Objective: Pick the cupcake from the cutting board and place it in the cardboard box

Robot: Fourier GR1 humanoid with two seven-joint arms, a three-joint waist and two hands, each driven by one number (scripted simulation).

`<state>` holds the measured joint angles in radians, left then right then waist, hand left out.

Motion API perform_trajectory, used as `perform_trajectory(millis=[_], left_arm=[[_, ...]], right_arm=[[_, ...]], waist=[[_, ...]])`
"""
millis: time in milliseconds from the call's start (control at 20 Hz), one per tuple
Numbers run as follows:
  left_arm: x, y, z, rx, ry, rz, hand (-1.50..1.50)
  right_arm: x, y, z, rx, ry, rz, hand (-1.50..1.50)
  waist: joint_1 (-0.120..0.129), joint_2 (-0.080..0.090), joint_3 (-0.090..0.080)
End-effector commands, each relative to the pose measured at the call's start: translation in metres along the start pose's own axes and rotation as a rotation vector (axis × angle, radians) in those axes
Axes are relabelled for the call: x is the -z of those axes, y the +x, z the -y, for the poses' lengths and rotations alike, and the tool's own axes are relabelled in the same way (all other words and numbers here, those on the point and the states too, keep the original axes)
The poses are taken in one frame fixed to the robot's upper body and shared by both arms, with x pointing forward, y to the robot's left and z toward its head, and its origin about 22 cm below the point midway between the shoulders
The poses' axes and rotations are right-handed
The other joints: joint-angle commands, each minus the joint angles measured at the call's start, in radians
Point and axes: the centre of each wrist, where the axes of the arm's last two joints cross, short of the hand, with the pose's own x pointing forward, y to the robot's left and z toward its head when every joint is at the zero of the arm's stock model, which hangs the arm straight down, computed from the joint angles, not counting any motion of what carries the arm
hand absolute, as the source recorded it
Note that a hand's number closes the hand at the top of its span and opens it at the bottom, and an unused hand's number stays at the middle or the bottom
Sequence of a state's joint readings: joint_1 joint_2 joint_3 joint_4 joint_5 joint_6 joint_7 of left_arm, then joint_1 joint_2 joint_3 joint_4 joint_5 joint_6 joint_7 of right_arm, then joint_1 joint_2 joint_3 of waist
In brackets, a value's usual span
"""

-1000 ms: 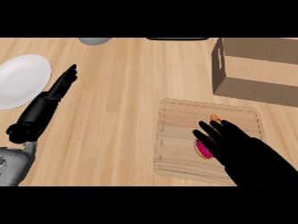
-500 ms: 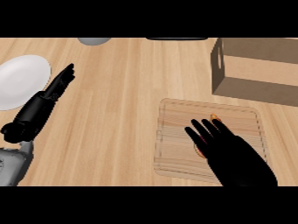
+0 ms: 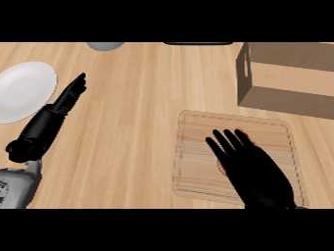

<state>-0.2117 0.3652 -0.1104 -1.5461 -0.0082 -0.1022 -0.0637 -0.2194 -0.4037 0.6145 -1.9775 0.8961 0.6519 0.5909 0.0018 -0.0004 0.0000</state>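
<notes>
While the right hand hovers fingers spread over the cupcake, mostly hidden on the board, curl round it squarely before lifting toward the box far right; left hand resting straight-fingered.

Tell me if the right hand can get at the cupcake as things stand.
Probably yes. The right hand is spread open right over the cupcake on the cutting board, hiding most of it. Nothing else lies on the board, and the left hand is well off to the side.
</notes>
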Motion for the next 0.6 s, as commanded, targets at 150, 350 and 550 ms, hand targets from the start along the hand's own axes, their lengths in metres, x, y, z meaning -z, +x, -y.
perform_trajectory(millis=[150,350,550], left_arm=[[-0.008,-0.008,-0.002,0.009,0.007,0.0,0.0],[0.0,0.001,0.01,0.005,0.006,0.005,0.0],[-0.006,-0.003,-0.001,0.01,0.005,0.006,0.0]], right_arm=[[0.019,-0.036,-0.021,-0.025,-0.01,-0.024,-1.5],[0.025,0.004,-0.029,-0.005,0.035,0.018,-1.5],[0.019,-0.011,-0.031,0.019,0.042,0.026,-1.5]], waist=[[0.0,0.001,0.0],[-0.001,0.0,0.0],[-0.003,0.0,0.0]])
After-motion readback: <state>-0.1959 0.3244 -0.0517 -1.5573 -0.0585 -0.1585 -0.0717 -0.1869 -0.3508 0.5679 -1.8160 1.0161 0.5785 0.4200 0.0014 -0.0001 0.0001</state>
